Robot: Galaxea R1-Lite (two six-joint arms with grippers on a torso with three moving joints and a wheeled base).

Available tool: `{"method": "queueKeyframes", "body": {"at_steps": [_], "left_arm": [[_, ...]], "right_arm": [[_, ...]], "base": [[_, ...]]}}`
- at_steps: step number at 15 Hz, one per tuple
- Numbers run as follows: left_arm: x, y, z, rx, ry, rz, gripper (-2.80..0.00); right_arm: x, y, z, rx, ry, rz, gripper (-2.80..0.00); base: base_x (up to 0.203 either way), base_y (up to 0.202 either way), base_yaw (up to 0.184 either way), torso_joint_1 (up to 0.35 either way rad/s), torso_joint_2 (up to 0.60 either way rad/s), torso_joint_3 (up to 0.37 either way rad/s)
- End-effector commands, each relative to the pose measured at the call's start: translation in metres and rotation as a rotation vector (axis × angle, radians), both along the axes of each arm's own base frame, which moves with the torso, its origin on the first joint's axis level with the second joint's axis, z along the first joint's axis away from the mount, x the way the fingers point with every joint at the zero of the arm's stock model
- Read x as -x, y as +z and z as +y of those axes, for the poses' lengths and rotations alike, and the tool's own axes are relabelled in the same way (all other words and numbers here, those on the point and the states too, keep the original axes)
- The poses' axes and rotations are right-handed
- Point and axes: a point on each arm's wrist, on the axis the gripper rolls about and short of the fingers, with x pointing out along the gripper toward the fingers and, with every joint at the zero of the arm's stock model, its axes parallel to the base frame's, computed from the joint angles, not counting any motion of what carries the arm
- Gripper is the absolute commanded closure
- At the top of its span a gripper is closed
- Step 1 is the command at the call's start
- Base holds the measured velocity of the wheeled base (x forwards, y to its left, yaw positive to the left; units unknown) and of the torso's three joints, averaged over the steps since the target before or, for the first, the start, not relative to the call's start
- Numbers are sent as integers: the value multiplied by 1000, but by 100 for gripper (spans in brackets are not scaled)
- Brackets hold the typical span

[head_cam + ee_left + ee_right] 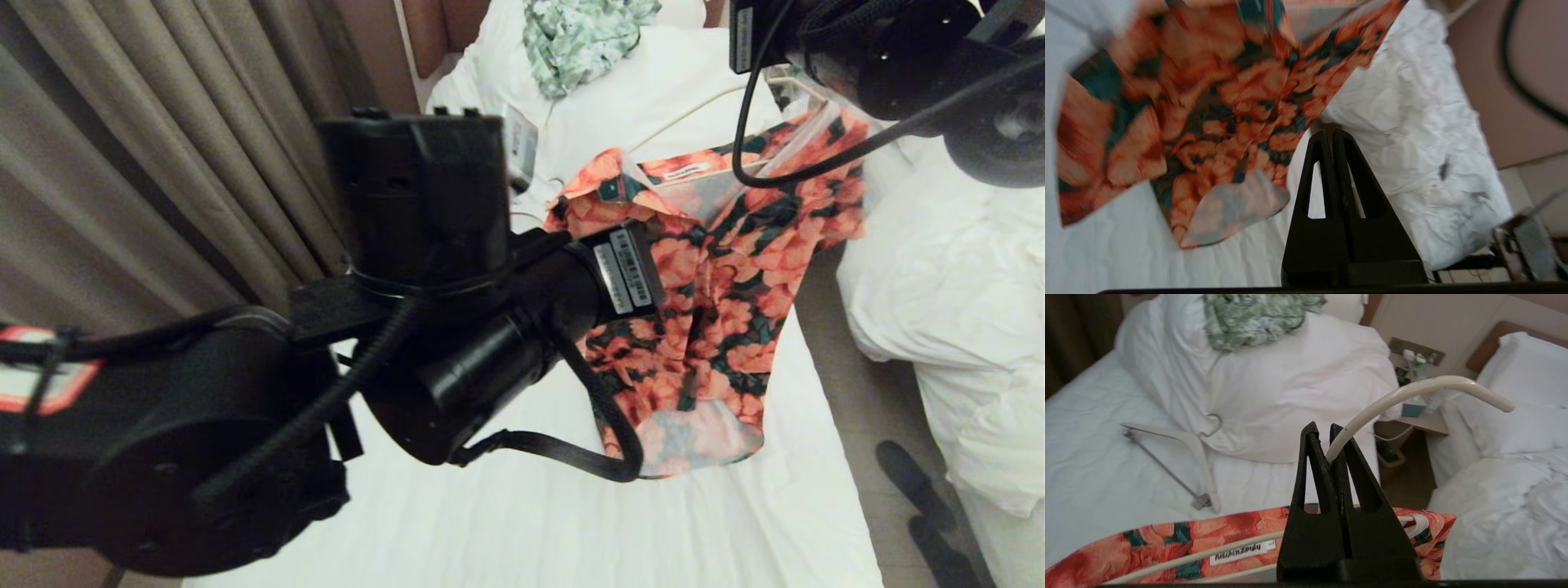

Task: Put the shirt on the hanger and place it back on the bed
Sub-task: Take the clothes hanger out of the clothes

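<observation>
The flowered shirt (718, 286) hangs open-fronted over the white bed (490, 506), draped on the thin cream hanger (694, 117). In the right wrist view my right gripper (1325, 426) is shut on the hanger (1412, 390) at the foot of its curved hook. The shirt collar (1167, 539) with its white label lies just below. My left gripper (1331, 132) is shut and holds nothing. It sits over the shirt's upper front, apart from the cloth. The bulky left arm (424, 269) hides the shirt's left edge in the head view.
A green-and-white cloth (1249, 318) lies on the pillow heap (1290, 396). A thicker white hanger (1180, 457) rests on the sheet. A second bed with rumpled duvet (963, 269) stands to the right across a narrow floor gap. Curtains (163, 163) hang left.
</observation>
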Motion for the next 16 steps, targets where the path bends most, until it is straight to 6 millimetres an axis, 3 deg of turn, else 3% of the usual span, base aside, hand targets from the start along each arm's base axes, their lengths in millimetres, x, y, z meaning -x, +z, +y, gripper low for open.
{"method": "queueKeyframes", "body": {"at_steps": [1, 3, 4, 8, 13, 16], "left_arm": [[-18, -45, -36, -86, 37, 66, 0], [-32, -66, -48, -123, 70, 94, 0], [-36, -65, -48, -122, 86, 92, -280], [-42, -57, -47, -121, 176, 87, -280], [-45, -37, -33, -76, 229, 60, -280], [-59, -16, -11, -27, 291, 31, -280]], "right_arm": [[-4, -9, 12, 9, 18, 18, 0], [-1, -12, 21, -6, 46, 26, 0], [1, -13, 26, -7, 55, 31, 0], [5, -23, 46, -15, 88, 58, 0], [8, -24, 51, -16, 92, 64, 0], [11, -25, 57, -13, 108, 68, 0]], "base": [[0, 0, 0, 0, 0, 0], [0, 0, 0, 0, 0, 0], [0, 0, 0, 0, 0, 0], [0, 0, 0, 0, 0, 0], [0, 0, 0, 0, 0, 0], [0, 0, 0, 0, 0, 0]]}}
